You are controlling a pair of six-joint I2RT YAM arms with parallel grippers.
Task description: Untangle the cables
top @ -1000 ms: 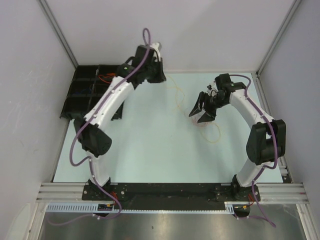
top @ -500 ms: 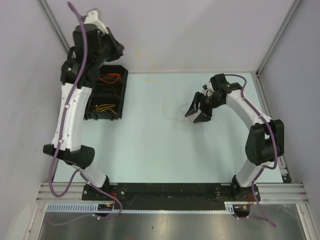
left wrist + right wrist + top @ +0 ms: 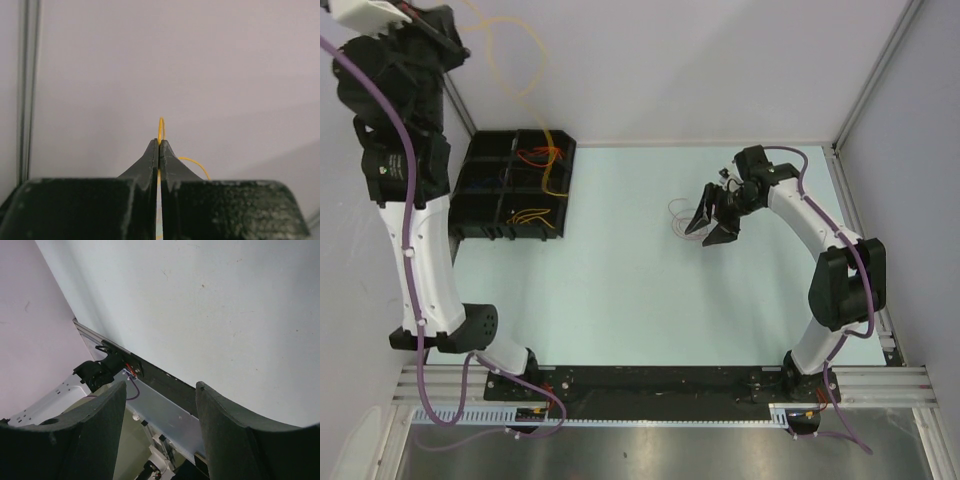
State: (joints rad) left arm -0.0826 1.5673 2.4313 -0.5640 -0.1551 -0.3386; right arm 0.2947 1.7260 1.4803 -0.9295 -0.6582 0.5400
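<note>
My left gripper (image 3: 159, 142) is raised high at the back left (image 3: 455, 45) and is shut on a thin yellow cable (image 3: 161, 126). That yellow cable (image 3: 553, 160) hangs in loops from it down in front of the black tray (image 3: 570, 190). Orange cables (image 3: 530, 215) and a red one (image 3: 535, 155) lie in the tray's compartments. A small pinkish cable coil (image 3: 677, 218) rests on the table just left of my right gripper (image 3: 708, 218). In the right wrist view that gripper (image 3: 160, 390) stands open with nothing between its fingers.
The tray sits at the table's back left against the wall. Grey walls close the cell on three sides. The arm bases and a black rail (image 3: 650, 380) run along the near edge; the left arm's base (image 3: 100, 371) shows in the right wrist view.
My left arm has swung from mid-table up and left to high above the tray, lifting the yellow cable off the table. My right gripper shifted slightly left, still open.
</note>
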